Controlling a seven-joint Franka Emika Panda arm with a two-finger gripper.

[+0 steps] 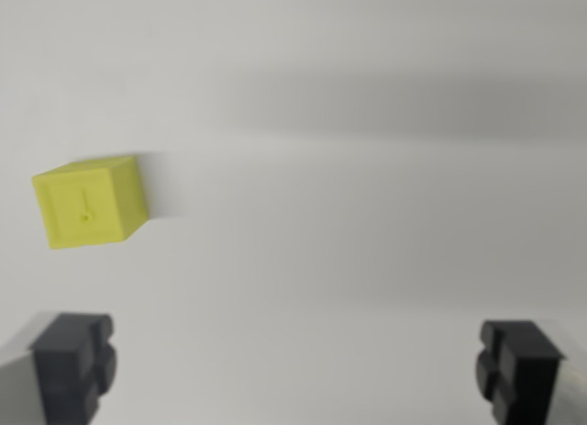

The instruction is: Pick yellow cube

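I am holding my claw point(298, 370) wide and empty above the desk point(367, 214). The yellow cube point(90, 203) is sitting far toward the wrist view's left, outside the jaws. Descending now risks my finger point(73, 365) striking it.

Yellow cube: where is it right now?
The cube sits on the white surface at the wrist view's left, above the left finger of the open end effector, not between its fingers.

A small matte yellow cube point(90, 203) — faint mark on its facing side — sits slightly rotated, flat, at the wrist view's left.
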